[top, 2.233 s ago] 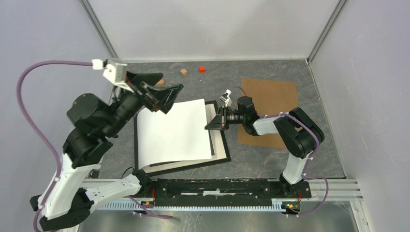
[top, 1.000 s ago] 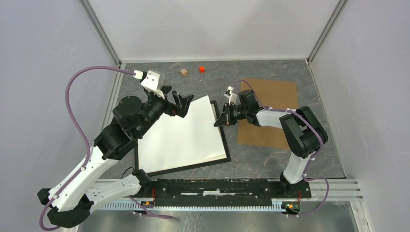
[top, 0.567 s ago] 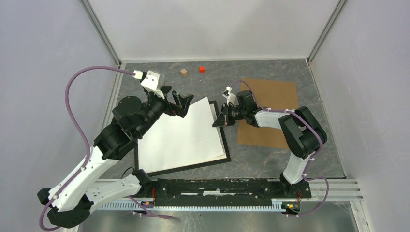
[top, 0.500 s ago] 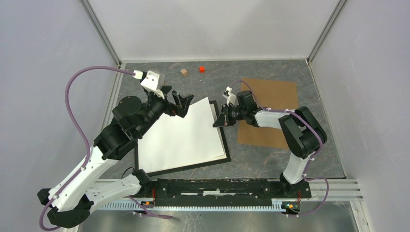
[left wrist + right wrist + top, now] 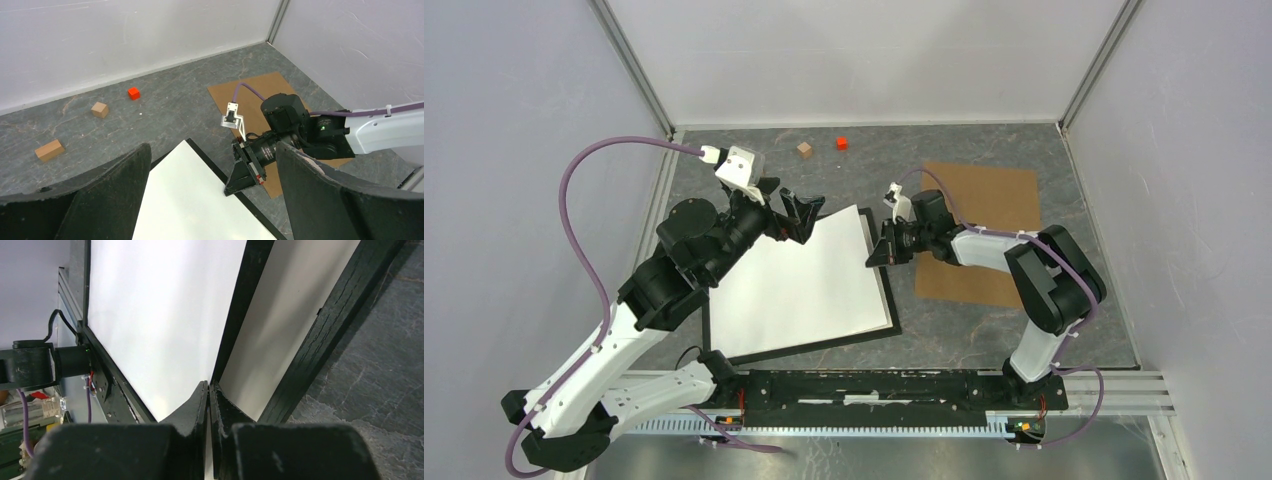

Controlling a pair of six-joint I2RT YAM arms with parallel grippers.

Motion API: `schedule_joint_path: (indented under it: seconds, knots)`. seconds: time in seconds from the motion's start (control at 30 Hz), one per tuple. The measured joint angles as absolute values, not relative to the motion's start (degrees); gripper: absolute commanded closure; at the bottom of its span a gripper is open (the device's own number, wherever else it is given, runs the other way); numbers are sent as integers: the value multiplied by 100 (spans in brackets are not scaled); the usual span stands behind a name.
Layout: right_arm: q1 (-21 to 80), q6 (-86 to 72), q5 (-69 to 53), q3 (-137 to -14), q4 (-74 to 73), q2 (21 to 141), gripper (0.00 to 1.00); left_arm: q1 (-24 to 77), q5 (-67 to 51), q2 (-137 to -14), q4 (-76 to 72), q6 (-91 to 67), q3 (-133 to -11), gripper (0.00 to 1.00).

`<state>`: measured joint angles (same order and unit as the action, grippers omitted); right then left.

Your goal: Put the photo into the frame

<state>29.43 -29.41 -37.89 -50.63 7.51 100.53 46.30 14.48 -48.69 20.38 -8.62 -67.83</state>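
The photo (image 5: pixel 799 280) covers nearly all the frame (image 5: pixel 824 342), only thin black edges peeking out! The left arm (image 5: pixel 714 235) hides the photo's far-left corner. At the right tool (image 5: pixel 209 390), there's a hairline slit between the tips, and the sheet's edge sits inside. The left tool (image 5: pixel 212 150) has both fingers (image 5: pixel 320 200) cut off at the bottom edge.

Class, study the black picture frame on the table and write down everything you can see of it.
The frame is a large black rectangle with thin edges that look like painted wood, the grain showing. It lies flat on the grey table, slightly skewed. The white photo lies over nearly all of it, leaving black rims at the near and right sides and a pale inner strip on the right. The right pincer sits over that right side; contact with the frame cannot be told.
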Motion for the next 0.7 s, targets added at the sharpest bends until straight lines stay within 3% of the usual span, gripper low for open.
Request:
schedule_joint_path:
  seconds: [0.13,0.5,0.7]
  knots:
    - [2989,-2908,-3715,-5026,683,10053,90,4630,1446,-4869,2038,-864,-6783,0]
    - [3002,-2491,-3214,-5253,-71,10053,61,4630,1446,-4836,2038,-862,-6742,0]
    - [3041,-1900,-2292,-5662,-753,9863,55,4630,1446,-4838,2001,-862,-6698,0]
